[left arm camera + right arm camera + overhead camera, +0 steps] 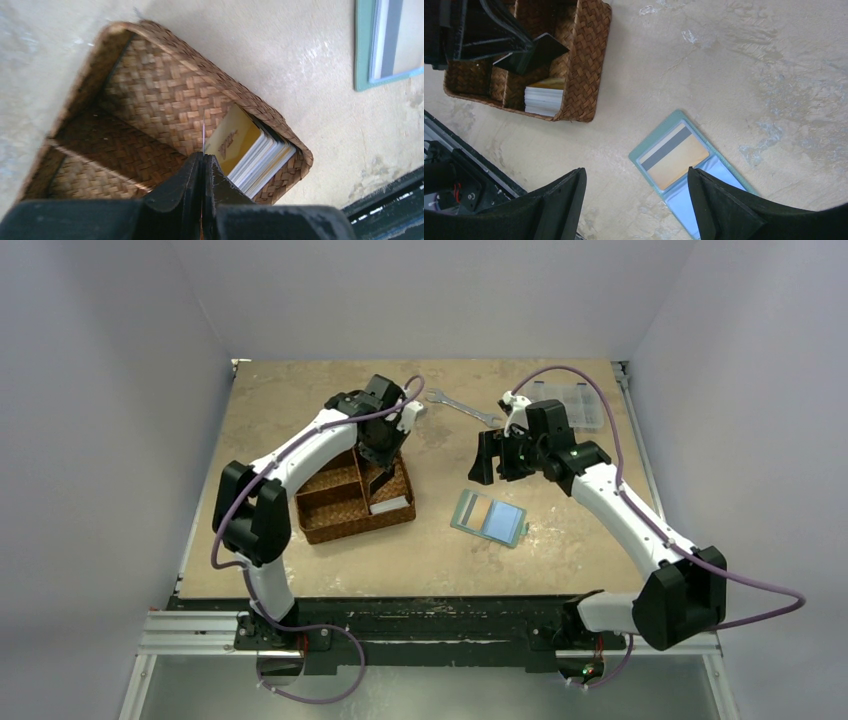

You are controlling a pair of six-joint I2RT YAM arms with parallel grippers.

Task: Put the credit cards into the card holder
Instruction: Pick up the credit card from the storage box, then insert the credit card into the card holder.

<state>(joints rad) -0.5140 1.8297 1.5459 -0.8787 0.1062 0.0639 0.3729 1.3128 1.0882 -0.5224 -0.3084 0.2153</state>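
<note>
Your left gripper [203, 159] is pinched shut on one black card [531, 52], held over the basket [150, 90] where the rest of the credit cards [255, 152] stand stacked on edge. Right gripper [636, 175] hangs wide open and empty above the card holder [723, 175], which lies open w/ an orange card [674, 167] in it. Cards look light, stiff and slick imo, so pinch by an edge. Table [560, 550] is flat and scuffed, w/ pale walls [100, 390] close around.
</note>
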